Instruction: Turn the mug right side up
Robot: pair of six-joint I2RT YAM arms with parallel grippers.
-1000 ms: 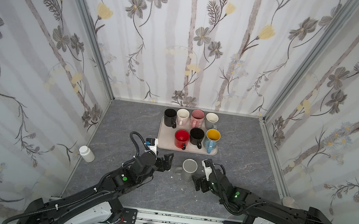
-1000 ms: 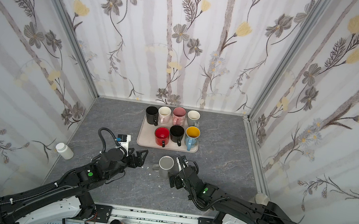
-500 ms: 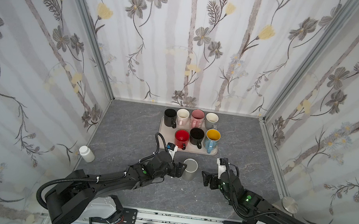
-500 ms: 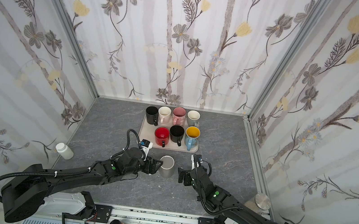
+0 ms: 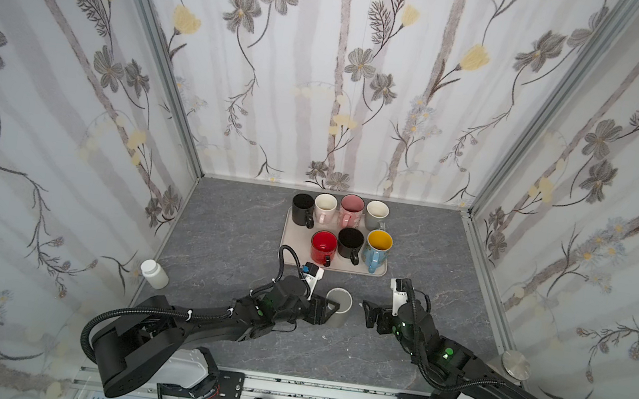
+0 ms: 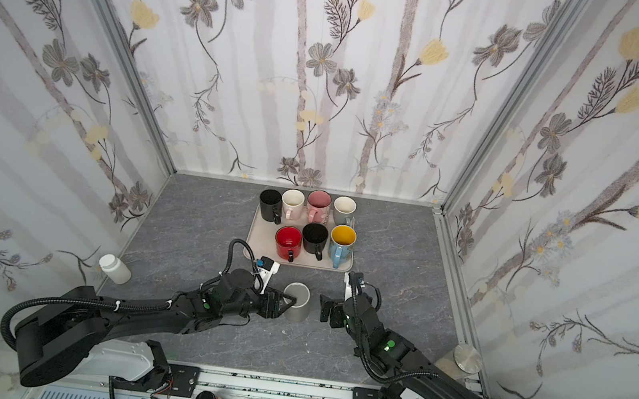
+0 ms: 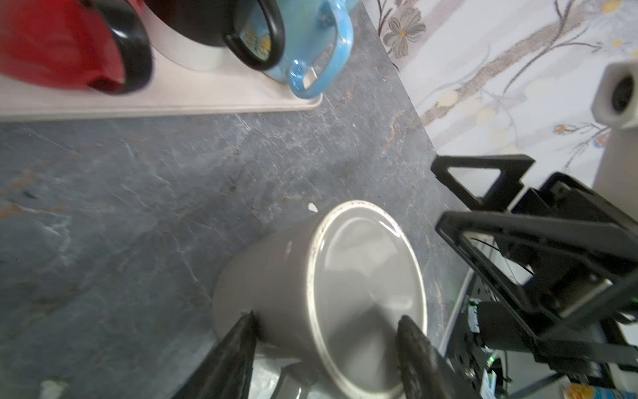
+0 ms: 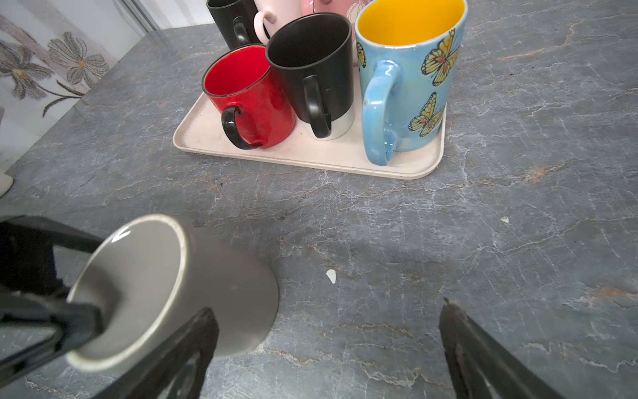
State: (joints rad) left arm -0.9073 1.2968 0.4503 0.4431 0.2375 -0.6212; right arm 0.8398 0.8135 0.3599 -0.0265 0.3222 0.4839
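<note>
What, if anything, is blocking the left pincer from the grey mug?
Nothing visible: the left pincer straddles the upside-down grey mug, no object between them. The right pincer stands open beside it, apart.

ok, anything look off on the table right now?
Grey mug stands upside down on the table, off the tray where seven mugs sit upright. Small white fleck lies beside it; can't tell if it's a chip.
</note>
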